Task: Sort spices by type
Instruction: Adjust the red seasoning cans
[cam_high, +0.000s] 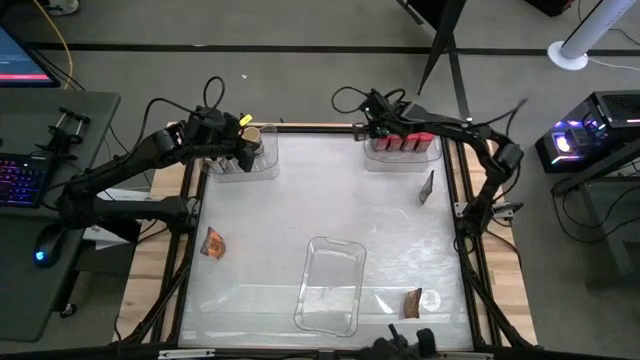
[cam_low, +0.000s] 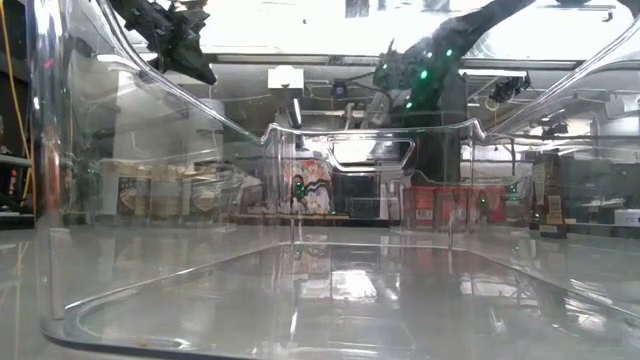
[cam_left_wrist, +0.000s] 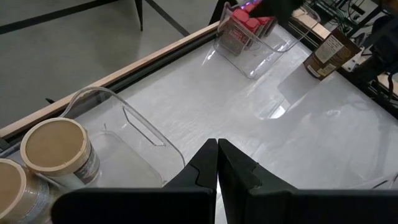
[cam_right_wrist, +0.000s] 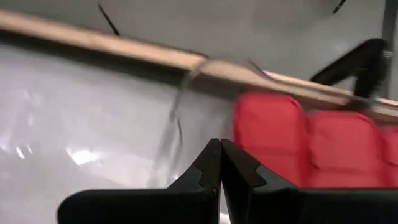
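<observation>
Two round jars with tan lids (cam_left_wrist: 56, 146) stand in a clear tray (cam_high: 250, 165) at the table's far left. My left gripper (cam_left_wrist: 217, 155) hovers shut just beside that tray. Red boxy containers (cam_high: 400, 142) stand in a row in a clear tray at the far right. My right gripper (cam_right_wrist: 221, 155) is shut just left of them, over the tray's left end. An orange-red foil packet (cam_high: 212, 242) lies near the left edge. A brown packet (cam_high: 427, 187) stands near the right edge. Another packet (cam_high: 411, 303) sits near the near right.
A third clear tray (cam_high: 330, 285) lies near the middle of the near edge and fills the low view. A wooden rim (cam_high: 320, 128) frames the table. Bare white tabletop lies between the three trays. A desk with a keyboard stands beyond the left edge.
</observation>
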